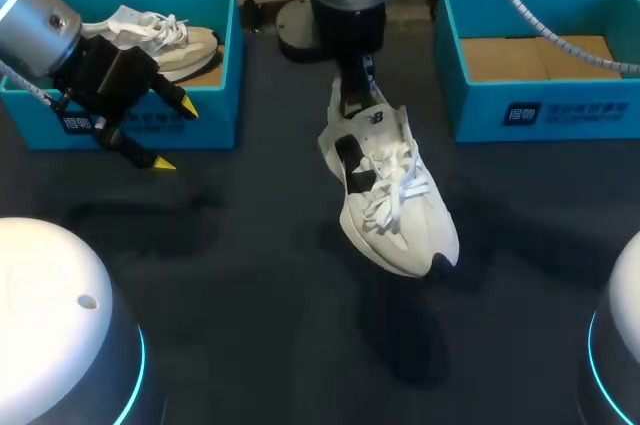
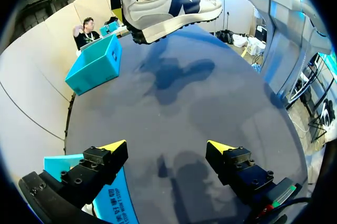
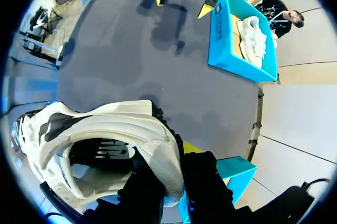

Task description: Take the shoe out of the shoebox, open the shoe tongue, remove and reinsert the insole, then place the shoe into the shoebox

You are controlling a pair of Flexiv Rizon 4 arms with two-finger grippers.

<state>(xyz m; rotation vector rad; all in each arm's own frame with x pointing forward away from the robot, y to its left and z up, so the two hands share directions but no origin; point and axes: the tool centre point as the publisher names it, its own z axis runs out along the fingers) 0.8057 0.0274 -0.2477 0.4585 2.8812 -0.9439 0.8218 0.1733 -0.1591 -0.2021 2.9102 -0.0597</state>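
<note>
At my far left, the left shoebox [image 1: 215, 120] is sitting on the dark desk [image 1: 250, 285]. It is teal, and a second shoe [image 1: 175, 45], white with loose laces, is lying inside it. My left hand [image 1: 175, 135] is hovering just in front of that box's near wall, released and grasping nothing. Its two yellow-tipped fingers are standing wide apart above bare desk (in my left wrist view one finger is hanging close beside the box's corner).

Toward the middle, the shoe [image 1: 392, 200] is hanging in the air, clear of the desk, and its shadow is falling on the surface below. It is white, with a dark panel along its side and a dark patch at the very tip of the toe. Its white laces are lying loosely crossed over the tongue. The heel and the toe are roughly level, the toe pointing toward the near edge. From the side, dark lugs are showing under the heel end of the pale sole. Looking down my right wrist, I am seeing into its dark-lined opening.

My right hand [image 3: 174, 182] is clenched on the shoe, pinching the heel rim between its two fingers.

Further right, well apart from the shoe, the right shoebox [image 1: 545, 110] is sitting on the desk, teal too, with a plain brown cardboard bottom showing.
</note>
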